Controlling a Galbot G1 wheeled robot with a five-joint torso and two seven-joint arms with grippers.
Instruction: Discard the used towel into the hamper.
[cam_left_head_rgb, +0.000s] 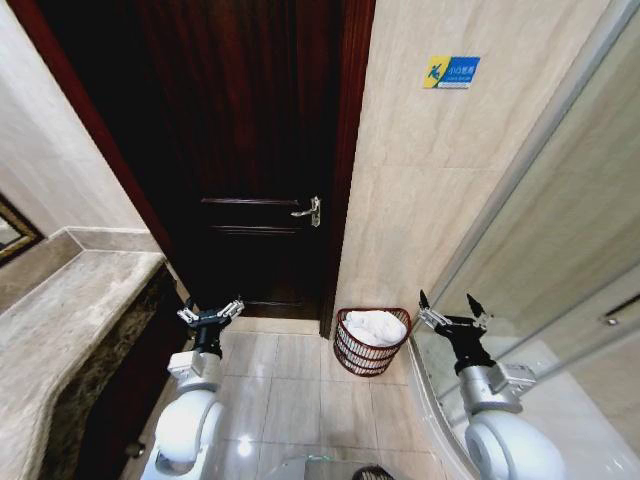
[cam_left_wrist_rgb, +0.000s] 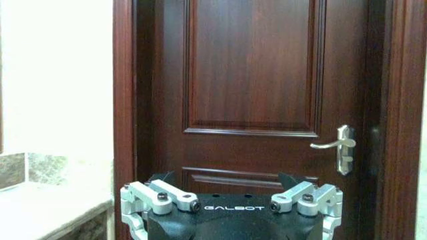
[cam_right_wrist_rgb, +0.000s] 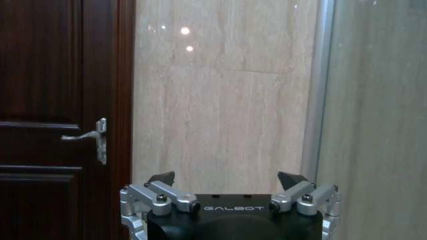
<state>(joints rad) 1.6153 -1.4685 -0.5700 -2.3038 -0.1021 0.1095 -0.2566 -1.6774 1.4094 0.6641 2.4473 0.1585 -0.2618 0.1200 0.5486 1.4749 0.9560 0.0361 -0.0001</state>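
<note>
The towel (cam_left_head_rgb: 376, 326) is seen as a white, rumpled heap lying inside the hamper (cam_left_head_rgb: 352, 358), its folds rising to about the rim, so the task is judged to be already met or nearly so. The hamper stands on the tiled floor (cam_left_head_rgb: 285, 385) at the foot of the beige wall (cam_left_head_rgb: 420, 190), just beside the door frame and near the glass shower screen (cam_left_head_rgb: 560, 250). The towel is judged to be soft, light and limp: it would sag and trail if lifted, and would best be pinched at a raised fold near the top of the heap, not at a loose edge. The hamper, being openwork wire, is judged to be light and stiff, easily tipped or pushed along the tiles, and its gaps could snag a fingertip. The left gripper (cam_left_head_rgb: 211, 312) is held up in front of the dark door (cam_left_head_rgb: 250, 150), well apart from the hamper, with its fingers spread wide and nothing between them. The right gripper (cam_left_head_rgb: 452, 305) is raised near the screen, just beside and above the hamper, likewise spread wide and empty. A lever handle (cam_left_head_rgb: 308, 211) is seen on the door, and a stone counter (cam_left_head_rgb: 70, 320) runs along the robot's left.
</note>
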